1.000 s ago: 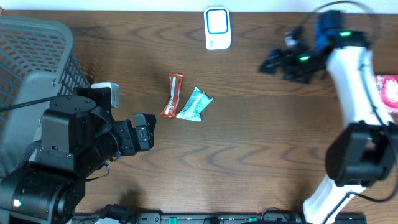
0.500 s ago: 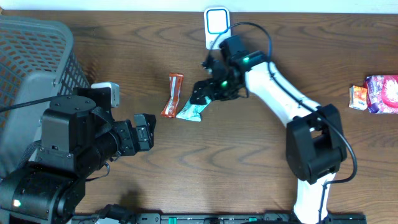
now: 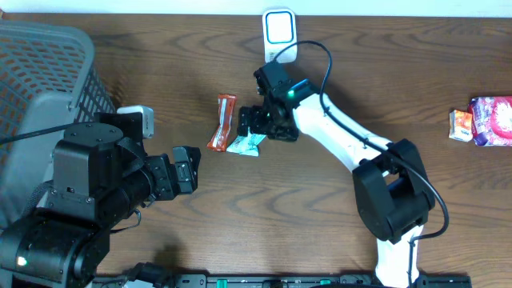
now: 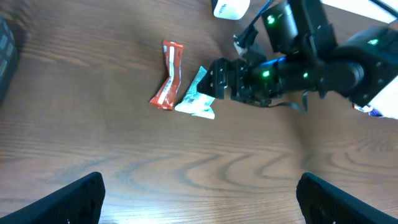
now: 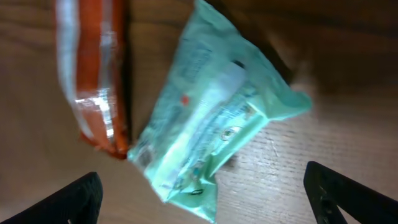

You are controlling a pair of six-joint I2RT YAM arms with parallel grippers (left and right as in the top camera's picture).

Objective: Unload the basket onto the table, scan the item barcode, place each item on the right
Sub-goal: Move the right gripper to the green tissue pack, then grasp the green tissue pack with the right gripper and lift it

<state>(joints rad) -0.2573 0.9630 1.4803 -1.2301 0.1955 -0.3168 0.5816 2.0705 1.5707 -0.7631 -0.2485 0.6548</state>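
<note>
While my right gripper hangs directly over the teal packet, jaws spread wide with nothing between them, the packet lies flat on the table, just beside the orange packet. I see the white scanner at the table's far edge, close behind my right arm. My left gripper hovers near the basket, jaws wide apart, holding nothing.

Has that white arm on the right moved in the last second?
Yes. The right gripper swung left, from far right of the white scanner to just left of it, and is now open above the teal packet.
</note>
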